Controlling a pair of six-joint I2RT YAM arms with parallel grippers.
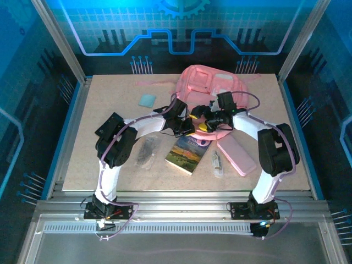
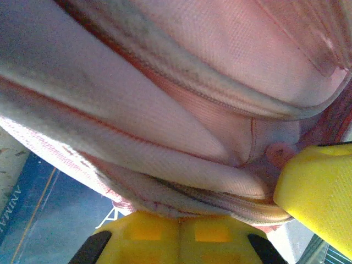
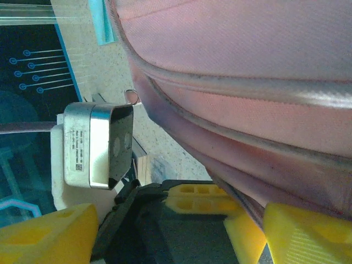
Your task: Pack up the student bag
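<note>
Two arms meet at student bag (image 1: 212, 85) near edge. Left gripper (image 2: 258, 214) clenched on bag fabric fold. Right gripper (image 3: 176, 236) released, jaws wide, just beside.

We count on table (image 1: 154, 180), itself one:
- backpack (image 1: 206, 82), pink: one
- pencil case (image 1: 236, 155), pink, flat: one
- book (image 1: 188, 153): one
- pad (image 1: 147, 100), small, teal, square: one
- whitish item (image 1: 218, 163), small, stick-like: one; we cannot tell what it is
- dark item (image 1: 147, 153), crumpled: one; kind unclear to us
- arms: two, left arm (image 1: 118, 143) and right arm (image 1: 275, 148)
- grippers: two, left gripper (image 1: 193, 117) and right gripper (image 1: 205, 126)
</note>
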